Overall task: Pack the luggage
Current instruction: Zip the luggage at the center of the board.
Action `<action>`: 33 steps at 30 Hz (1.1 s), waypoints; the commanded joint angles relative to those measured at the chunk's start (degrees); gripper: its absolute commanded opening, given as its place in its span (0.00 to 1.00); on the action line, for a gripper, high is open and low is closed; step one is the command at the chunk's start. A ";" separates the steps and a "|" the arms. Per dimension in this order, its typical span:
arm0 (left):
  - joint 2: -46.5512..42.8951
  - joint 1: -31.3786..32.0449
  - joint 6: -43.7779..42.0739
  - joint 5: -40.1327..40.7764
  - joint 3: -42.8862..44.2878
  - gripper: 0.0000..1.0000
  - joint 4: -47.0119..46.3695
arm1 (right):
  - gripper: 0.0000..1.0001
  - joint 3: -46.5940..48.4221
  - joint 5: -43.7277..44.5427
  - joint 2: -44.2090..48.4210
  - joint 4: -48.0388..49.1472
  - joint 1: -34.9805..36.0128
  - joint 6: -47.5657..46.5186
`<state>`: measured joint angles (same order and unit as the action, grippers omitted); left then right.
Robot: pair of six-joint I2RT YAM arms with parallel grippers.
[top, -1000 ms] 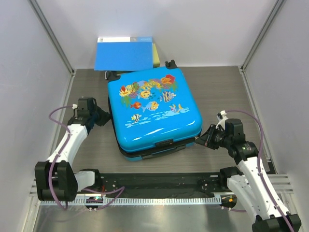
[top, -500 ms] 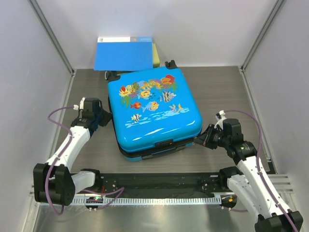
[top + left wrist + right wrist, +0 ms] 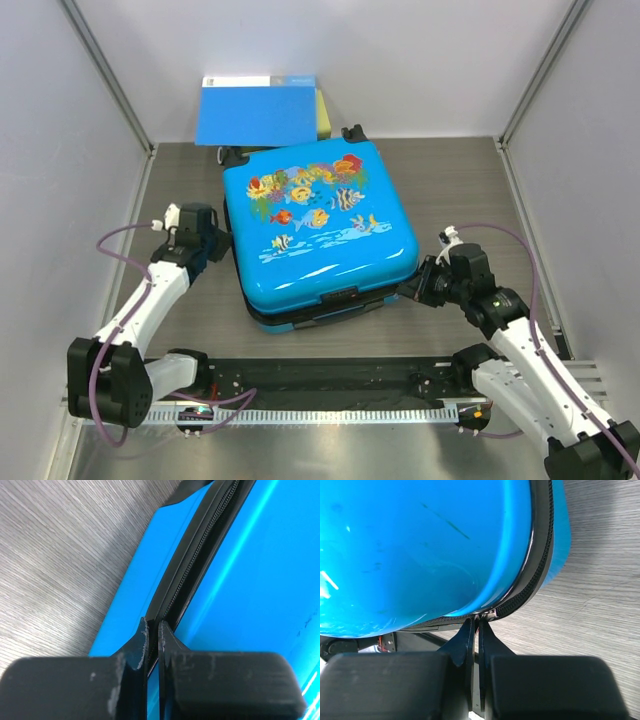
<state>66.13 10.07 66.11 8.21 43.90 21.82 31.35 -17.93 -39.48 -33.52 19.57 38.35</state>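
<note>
— Where was the luggage (image 3: 318,228)?
— Mid-frame, lying closed on the table (image 3: 462,182). The left gripper (image 3: 152,625) was pinched tight at the zip (image 3: 199,547). The right gripper (image 3: 476,621) was clamped together at the lower-right corner; couldn't tell if either held anything.

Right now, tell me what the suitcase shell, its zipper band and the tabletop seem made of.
Suitcase shell: hard glossy plastic, probably; light streaks across the blue.
Zipper band: black fabric tape with fine teeth, likely; matte.
Tabletop: grey wood-grain laminate, perhaps; fine streaks with a soft sheen.
</note>
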 commanded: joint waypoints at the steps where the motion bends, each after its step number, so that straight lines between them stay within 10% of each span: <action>1: 0.58 5.23 3.24 -4.78 0.48 0.00 -3.28 | 0.01 1.60 -6.77 -3.58 9.79 5.90 2.43; 33: -1.26 11.64 3.76 0.06 0.66 0.01 -2.22 | 0.01 7.49 8.18 -4.90 16.02 23.76 9.29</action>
<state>64.62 15.27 71.75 19.25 43.97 22.74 36.29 6.70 -43.13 -37.45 38.85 42.63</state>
